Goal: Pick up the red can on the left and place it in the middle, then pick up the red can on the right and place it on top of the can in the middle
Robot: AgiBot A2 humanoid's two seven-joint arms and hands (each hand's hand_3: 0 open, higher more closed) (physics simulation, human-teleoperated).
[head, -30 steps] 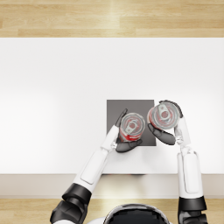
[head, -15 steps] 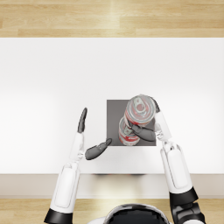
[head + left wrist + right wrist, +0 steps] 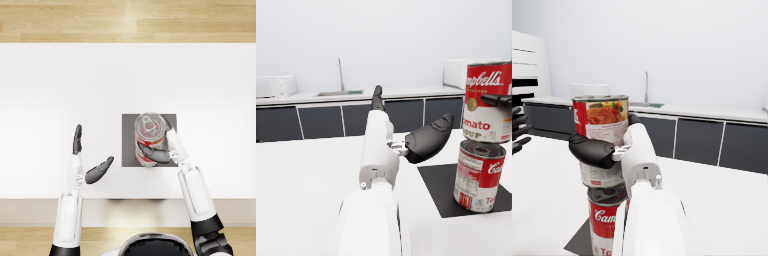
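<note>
**Second can held over the first, not yet set down**

While the lower can [image 3: 478, 175] stands upright on the dark mat [image 3: 129, 150] in the middle of the white table [image 3: 60, 80], the right hand [image 3: 156, 154] holds the upper can [image 3: 150, 129] above it. So the first half of the task looks done, and the stacking step is in hand. The left wrist view shows a narrow gap between the two cans, with the upper one sitting a little off to one side of the lower one's rim; from the head view alone the offset is hard to judge.

The next move probably calls for a small sideways correction, then a straight, slow lowering until the bases meet, and only then a release, since a skewed landing could tip both cans.

The right forearm reaches in from the near edge, its fingers [image 3: 592, 150] wrapped round the upper can's side. The left hand [image 3: 87, 160] is well apart from the mat, over bare table, fingers spread and holding nothing.
</note>
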